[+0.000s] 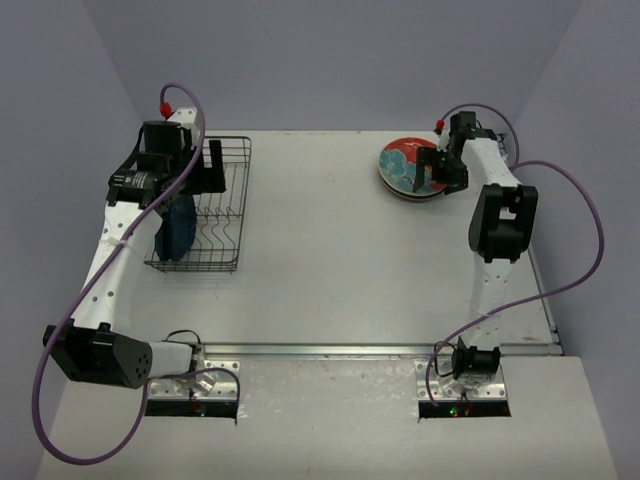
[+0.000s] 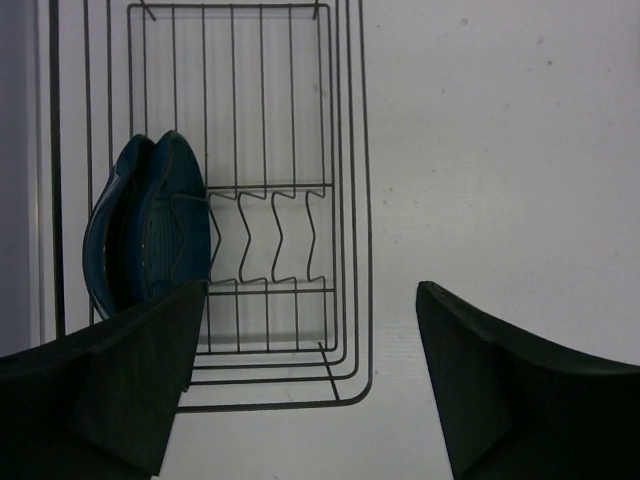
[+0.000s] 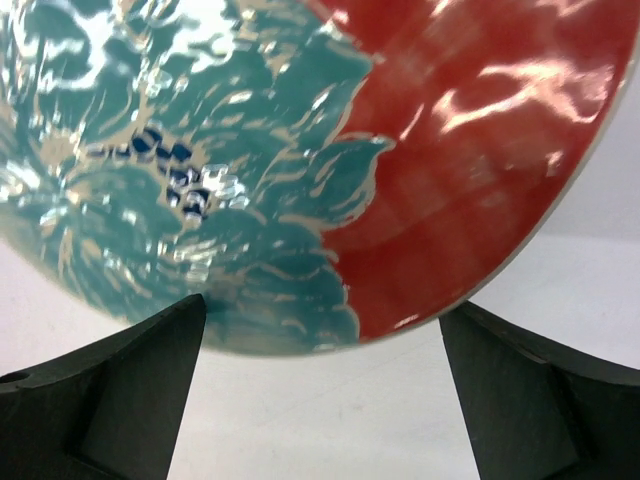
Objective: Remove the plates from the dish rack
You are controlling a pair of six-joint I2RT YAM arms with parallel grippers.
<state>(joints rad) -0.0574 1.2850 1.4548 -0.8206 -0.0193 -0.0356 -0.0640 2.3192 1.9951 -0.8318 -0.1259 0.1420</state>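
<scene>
Left wrist view, nearest first.

Item: left claw (image 2: 312, 300), jaws spread wide, holding nothing.

Item: two dark blue plates (image 2: 150, 235), standing on edge just beyond one finger, off to that side of the claw's gap, in the claw-side end of the dish rack (image 2: 345, 150).

Item, right wrist: right claw (image 3: 322, 310), spread and gripping nothing. A red floral plate (image 3: 450, 140) lies flat just past its tips.

Step, as I judge it: fetching the red plate. My next move calls for sliding the right claw forward until it straddles a rim, then pinching.
</scene>
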